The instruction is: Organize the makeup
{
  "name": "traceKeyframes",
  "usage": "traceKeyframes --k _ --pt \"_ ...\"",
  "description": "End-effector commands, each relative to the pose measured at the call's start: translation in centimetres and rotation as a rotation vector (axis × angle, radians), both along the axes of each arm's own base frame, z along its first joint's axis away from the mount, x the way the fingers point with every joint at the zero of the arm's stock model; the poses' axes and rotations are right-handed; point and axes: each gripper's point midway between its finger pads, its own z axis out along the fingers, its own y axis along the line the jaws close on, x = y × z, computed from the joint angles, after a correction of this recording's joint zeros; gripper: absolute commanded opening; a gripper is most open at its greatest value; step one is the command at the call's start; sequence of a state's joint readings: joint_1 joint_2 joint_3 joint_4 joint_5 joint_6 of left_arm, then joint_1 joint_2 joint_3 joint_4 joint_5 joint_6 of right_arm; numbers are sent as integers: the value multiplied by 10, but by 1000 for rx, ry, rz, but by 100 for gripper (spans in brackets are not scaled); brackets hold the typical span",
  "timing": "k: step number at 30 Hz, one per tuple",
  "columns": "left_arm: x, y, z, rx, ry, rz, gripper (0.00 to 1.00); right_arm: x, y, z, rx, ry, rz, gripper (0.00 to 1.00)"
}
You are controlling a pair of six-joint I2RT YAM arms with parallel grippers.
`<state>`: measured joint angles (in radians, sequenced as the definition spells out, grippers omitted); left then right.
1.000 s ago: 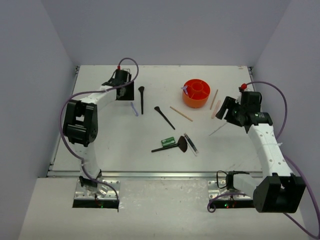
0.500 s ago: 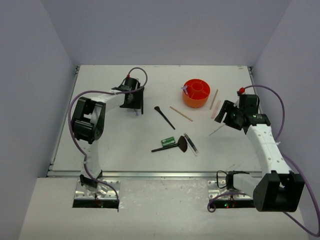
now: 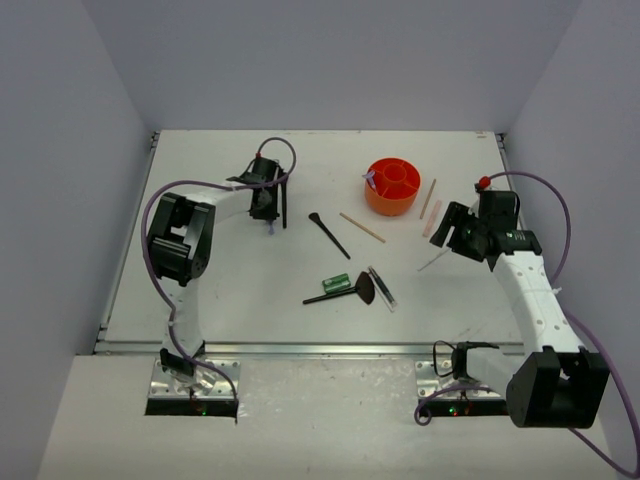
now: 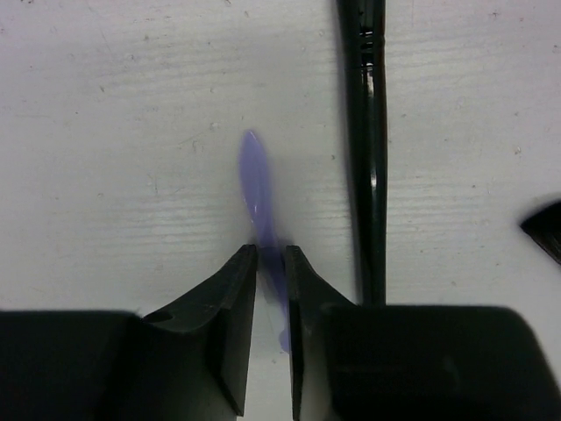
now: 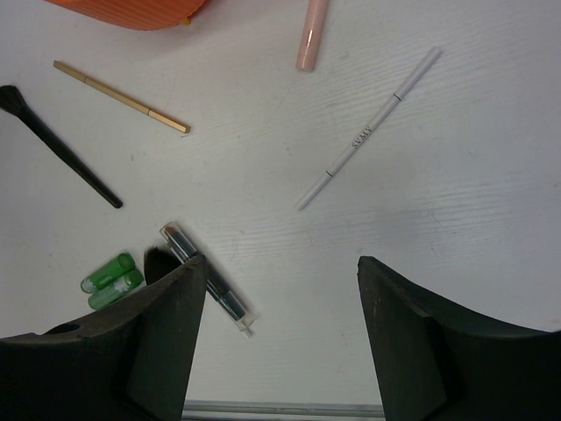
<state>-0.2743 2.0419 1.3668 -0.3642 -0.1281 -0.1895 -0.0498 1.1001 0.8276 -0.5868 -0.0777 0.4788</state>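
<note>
Left wrist view: my left gripper [image 4: 272,256] nips a lilac tool [image 4: 254,171] lying on the table [image 4: 123,132].
I hold the tool near its middle, fingers drawn in tight on either side, because a black brush [image 4: 368,132] lies just beside it at three o'clock and a wider bite would catch that too. From above, this spot is at ten o'clock on the table, well apart from the orange cup [image 3: 385,205] at one o'clock, where I judge the tool belongs. My right gripper [image 5: 280,263] hangs spread wide and empty, with a white pencil [image 5: 368,130] at one o'clock, a pink stick [image 5: 311,35] at twelve and green tubes [image 5: 110,279] at eight.
</note>
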Motion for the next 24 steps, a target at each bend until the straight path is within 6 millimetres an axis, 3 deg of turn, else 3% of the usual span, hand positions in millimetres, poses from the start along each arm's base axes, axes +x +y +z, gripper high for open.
traceKeyframes --k 1,5,9,15,17,22,24 --pt "-39 9 -17 -34 147 39 5 3 -6 13 -37 -48 -12 70" --pt "-41 15 -20 -56 167 68 0 2 -8 18 -54 -65 -12 70" --pt "-22 18 -2 -130 127 116 0 1 -7 18 -50 -69 -4 71" --pt "62 4 90 -209 -222 47 0 -2 -7 10 -41 -56 -17 75" --pt "94 -9 129 -253 -350 -7 0 0 -8 10 -45 -56 -15 76" --pt "154 -70 247 -405 -661 -198 0 11 -2 15 -9 -54 23 79" --pt "157 -123 310 -485 -885 -345 0 13 0 11 3 -38 27 79"
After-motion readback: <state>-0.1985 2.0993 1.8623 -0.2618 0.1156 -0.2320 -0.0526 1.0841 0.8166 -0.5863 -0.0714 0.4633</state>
